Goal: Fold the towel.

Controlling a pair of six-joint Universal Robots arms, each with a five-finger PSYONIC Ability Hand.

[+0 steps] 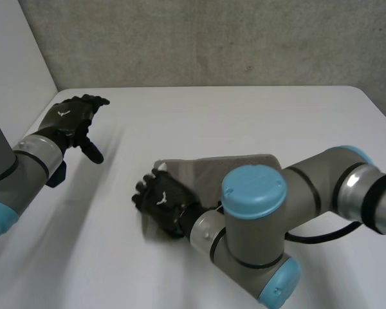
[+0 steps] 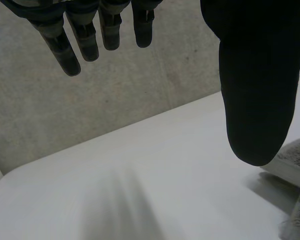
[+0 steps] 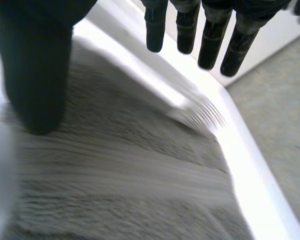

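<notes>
the grey towel (image 1: 209, 170) lies just off centre toward 5 o'clock, partly hidden by the right arm. the right hand (image 1: 159, 196) is spread open over its 9 o'clock end, gripping nothing — an edge must be pinched next. the left hand (image 1: 71, 119) is held open at 10 o'clock. white surface (image 1: 244, 116), grey wall (image 1: 212, 38) behind.

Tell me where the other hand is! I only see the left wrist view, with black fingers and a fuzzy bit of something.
Observer: The fuzzy bit is a grey towel. The right hand is at the towel's end nearest the left hand.
Operator: Is it grabbing it?
Observer: No. Its own wrist view shows its fingers straight over the towel, pinching nothing.
Operator: How far off is my hand?
Observer: The left hand is open and apart from the towel, over bare table near the far left corner.
</notes>
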